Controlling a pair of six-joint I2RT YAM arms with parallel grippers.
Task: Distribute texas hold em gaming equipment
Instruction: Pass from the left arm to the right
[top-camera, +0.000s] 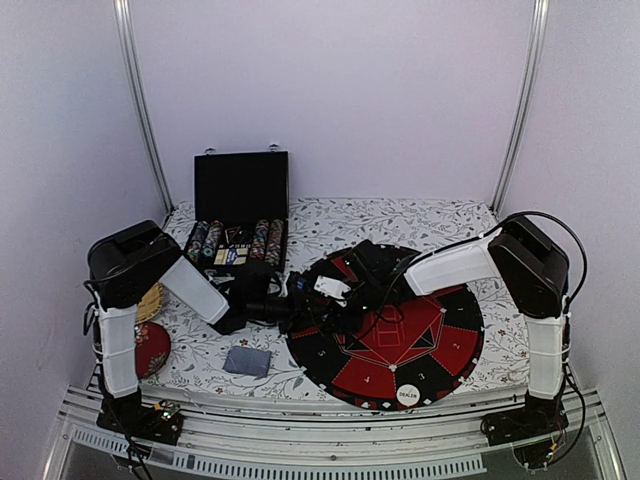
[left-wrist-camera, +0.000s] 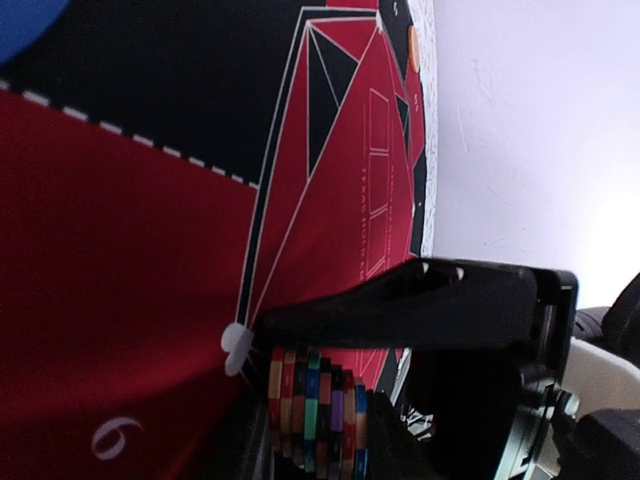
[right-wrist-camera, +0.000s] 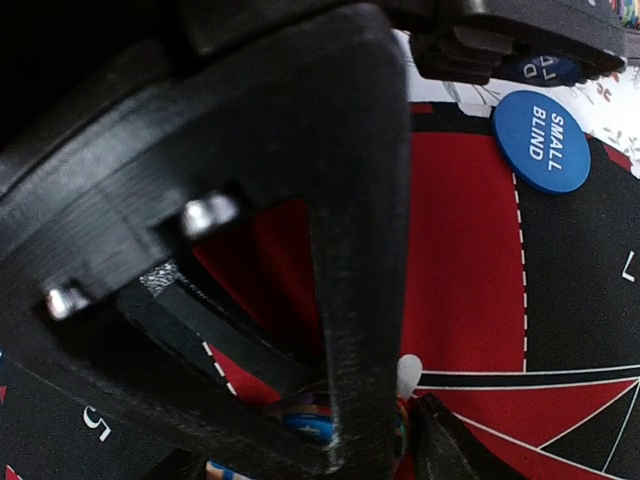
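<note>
Most of the job still looked undone. At the lower left of the top view, the grey cards (top-camera: 247, 361) lay in one pile on the flowery table (top-camera: 330, 215), beside the round mat (top-camera: 455, 330). None looked dealt out. Above them, rows of chips (top-camera: 262, 240) sat in the open black case (top-camera: 240, 185).

Near the middle, the left claw (top-camera: 295, 308) was clamped on a short stack of striped chips (left-wrist-camera: 315, 410), low over the red part of the mat. Just to its right, the right claw (top-camera: 338, 300) had its fingers apart close by that stack. I think it gripped nothing.

Some buttons seemed placed. The blue SMALL BLIND button (right-wrist-camera: 541, 140) lay at the mat's edge, upper right in the right wrist view. An orange button (left-wrist-camera: 412, 45) sat at the top of the left wrist view. The white DEALER button (top-camera: 408, 395) lay at the bottom edge of the mat.

The claws hid the stack in the top view. A dark blue patch on a claw was the SMALL BLIND button's reflection, its words cut off. I could not tell whether the stack touched the mat.
</note>
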